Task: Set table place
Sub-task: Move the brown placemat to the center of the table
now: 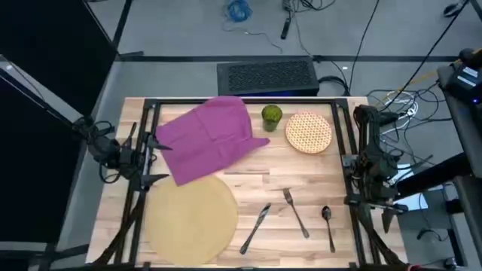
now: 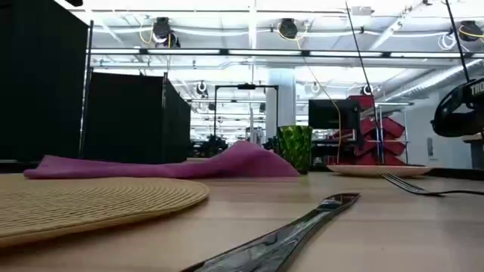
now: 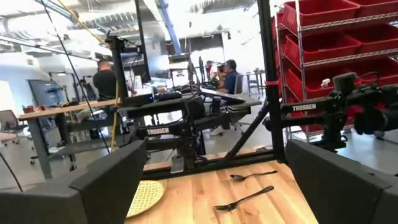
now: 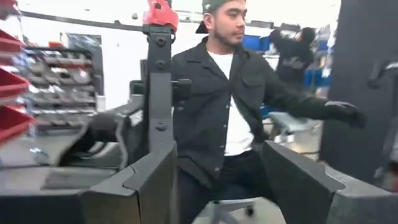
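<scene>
Table point(image 1: 301, 188) of pale wood carries everything; the round tan mat point(image 1: 192, 218) lies at its near left corner. A purple cloth point(image 1: 207, 139) sits behind the mat, touching its far edge. Farther right are a patterned plate point(image 1: 309, 132), green cup point(image 1: 272, 115), knife point(image 1: 256, 228), fork point(image 1: 295, 212) and spoon point(image 1: 328, 226). Left gripper point(image 3: 214, 180) and right gripper point(image 4: 217, 180) rest at the sides, fingers spread wide, empty.

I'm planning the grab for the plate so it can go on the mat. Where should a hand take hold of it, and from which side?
Probably the plate's rim, from the side facing the right arm. It lies flat on the table, so only the thin, slightly raised edge gives purchase. The green cup stands close on the opposite side and would crowd an approach from there.
</scene>
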